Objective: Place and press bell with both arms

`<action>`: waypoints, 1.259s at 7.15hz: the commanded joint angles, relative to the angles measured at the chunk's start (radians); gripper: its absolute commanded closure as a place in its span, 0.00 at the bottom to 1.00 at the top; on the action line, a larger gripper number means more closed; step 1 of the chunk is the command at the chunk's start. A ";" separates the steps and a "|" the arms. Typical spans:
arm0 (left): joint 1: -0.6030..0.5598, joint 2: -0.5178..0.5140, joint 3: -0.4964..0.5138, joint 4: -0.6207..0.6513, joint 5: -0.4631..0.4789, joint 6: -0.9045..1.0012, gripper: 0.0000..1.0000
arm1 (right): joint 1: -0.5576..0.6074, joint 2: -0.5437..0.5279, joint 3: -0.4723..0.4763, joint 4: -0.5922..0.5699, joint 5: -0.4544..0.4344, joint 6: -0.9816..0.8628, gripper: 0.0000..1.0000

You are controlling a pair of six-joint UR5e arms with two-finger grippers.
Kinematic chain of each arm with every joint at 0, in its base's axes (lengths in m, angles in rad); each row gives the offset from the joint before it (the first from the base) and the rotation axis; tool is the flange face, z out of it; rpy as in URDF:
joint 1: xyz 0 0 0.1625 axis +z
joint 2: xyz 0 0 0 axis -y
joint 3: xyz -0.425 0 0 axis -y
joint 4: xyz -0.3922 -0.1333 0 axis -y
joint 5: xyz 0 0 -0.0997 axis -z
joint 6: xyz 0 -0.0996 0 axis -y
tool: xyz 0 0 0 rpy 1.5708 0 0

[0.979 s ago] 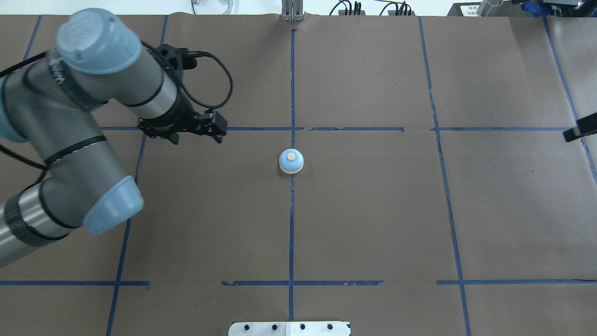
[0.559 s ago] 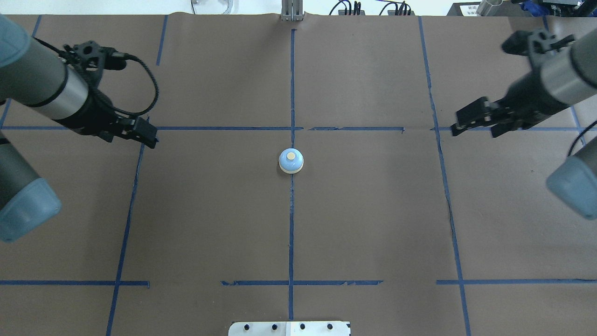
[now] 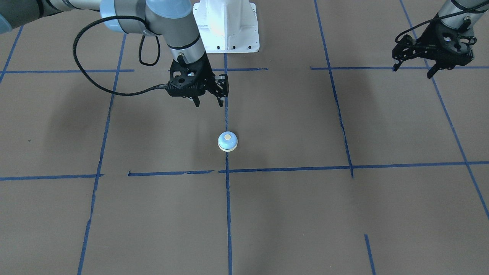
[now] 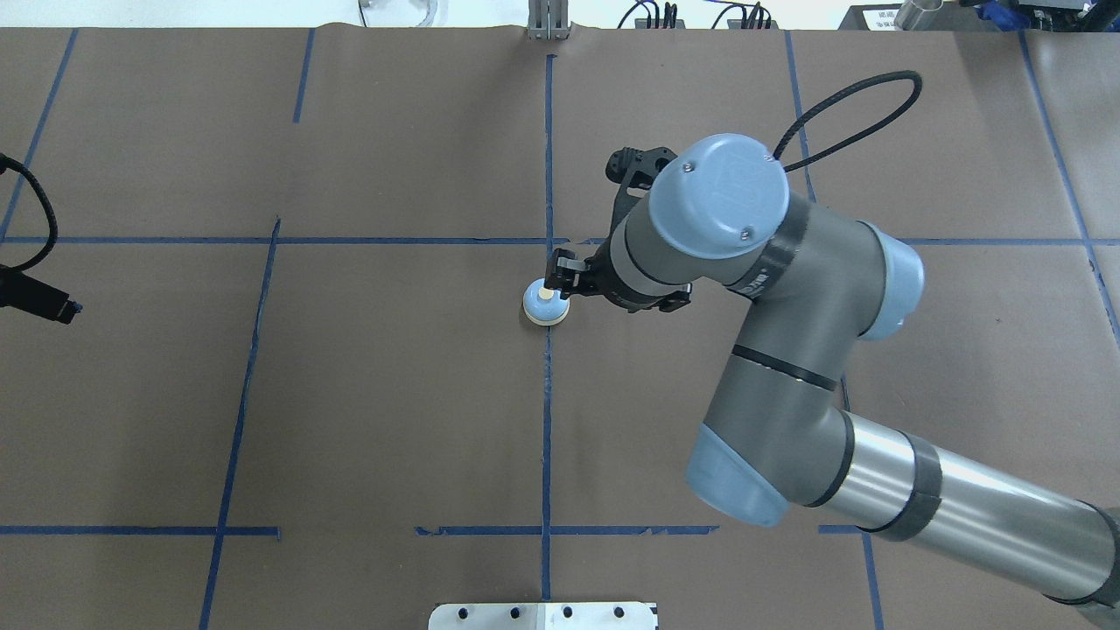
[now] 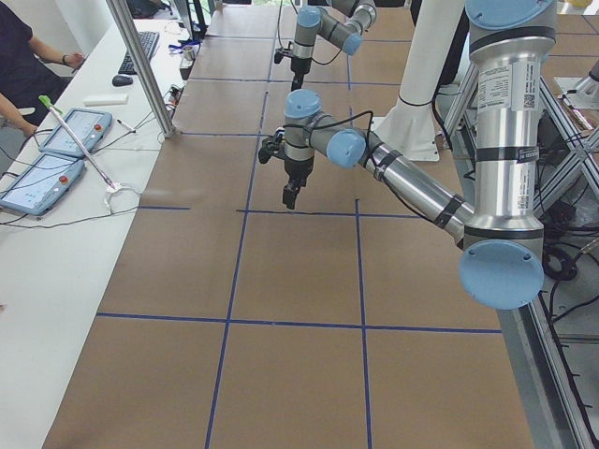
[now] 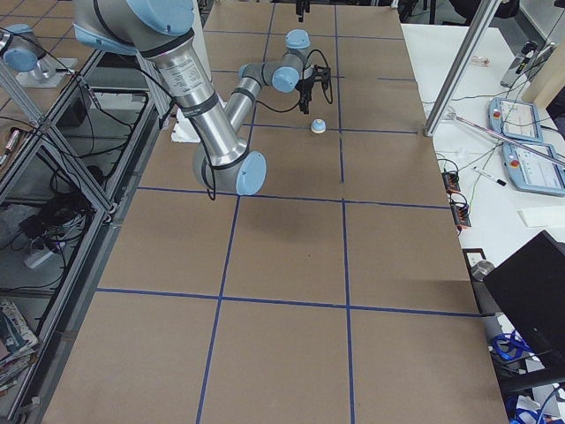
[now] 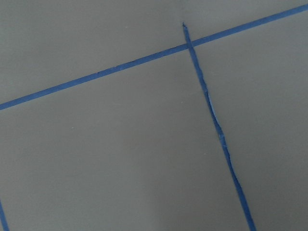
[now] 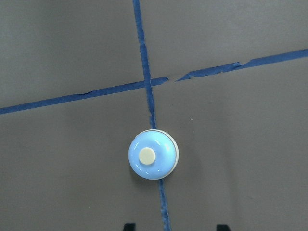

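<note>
The light-blue bell [image 4: 546, 304] with its cream button stands upright on the brown table at the centre tape line; it also shows in the front view [image 3: 227, 141], the right side view [image 6: 319, 126] and the right wrist view [image 8: 152, 155]. My right gripper [image 4: 560, 278] hangs open just above it, apart from it, with the fingers spread in the front view [image 3: 209, 103]. My left gripper [image 3: 413, 71] is open and empty far off at the table's left side, at the overhead view's left edge [image 4: 52, 306]. The left wrist view shows only paper and tape.
Blue tape lines [image 4: 547, 420] divide the brown paper. The white pedestal base [image 3: 226, 26] stands at the robot's side, with a metal plate [image 4: 542, 615] at that edge. A side bench with tablets [image 5: 56, 140] and a metal post [image 5: 140, 65] lies beyond the table.
The left arm has drawn back to the far left edge. The right arm has swung in from the right to above the bell. The bell has not moved.
</note>
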State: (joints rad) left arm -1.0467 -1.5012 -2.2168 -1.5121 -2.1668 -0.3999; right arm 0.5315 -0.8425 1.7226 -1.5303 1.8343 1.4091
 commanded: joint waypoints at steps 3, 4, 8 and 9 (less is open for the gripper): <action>-0.003 0.004 0.000 0.000 -0.001 -0.002 0.00 | 0.002 0.146 -0.242 0.002 -0.003 0.039 1.00; -0.003 0.004 0.005 0.000 -0.001 -0.002 0.00 | 0.007 0.148 -0.276 0.006 -0.003 0.039 1.00; -0.003 0.018 0.003 -0.008 -0.021 -0.004 0.00 | 0.007 0.160 -0.351 0.069 -0.004 0.037 1.00; -0.003 0.018 0.003 -0.008 -0.021 -0.004 0.00 | 0.007 0.161 -0.368 0.097 -0.004 0.040 1.00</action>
State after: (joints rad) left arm -1.0492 -1.4843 -2.2135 -1.5199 -2.1834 -0.4022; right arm 0.5383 -0.6851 1.3821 -1.4720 1.8304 1.4468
